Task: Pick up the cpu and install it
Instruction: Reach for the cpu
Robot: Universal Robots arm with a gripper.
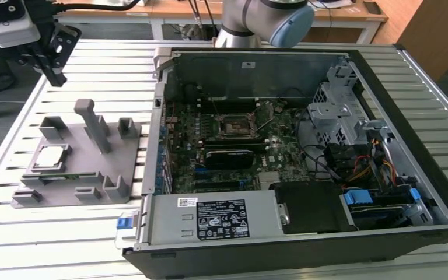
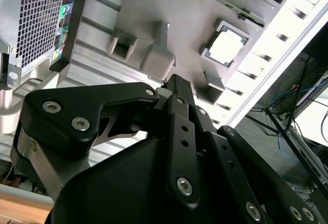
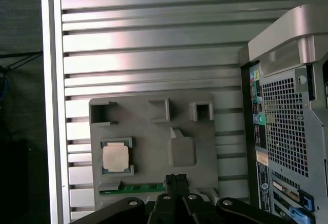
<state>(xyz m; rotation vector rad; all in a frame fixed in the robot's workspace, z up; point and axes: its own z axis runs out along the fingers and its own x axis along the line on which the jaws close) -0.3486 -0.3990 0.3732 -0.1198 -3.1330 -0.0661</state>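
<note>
Currently, in the exterior view, the black two-finger gripper (image 1: 55,77) hangs over the slatted table, jaws pressed together and empty; its arm is cut off. The small square silvery-topped cpu (image 1: 51,158) lies in a grey plastic fixture (image 1: 53,196). In the second wrist view the gripper body hides part of the fixture. In the first wrist view the fingers cover one end of a thin green memory stick (image 3: 134,187).

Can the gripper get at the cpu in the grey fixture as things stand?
Probably yes: the cpu lies uncovered in its pocket on the grey fixture, and the gripper hangs above and aside, shut and empty, with open air between them.
</note>
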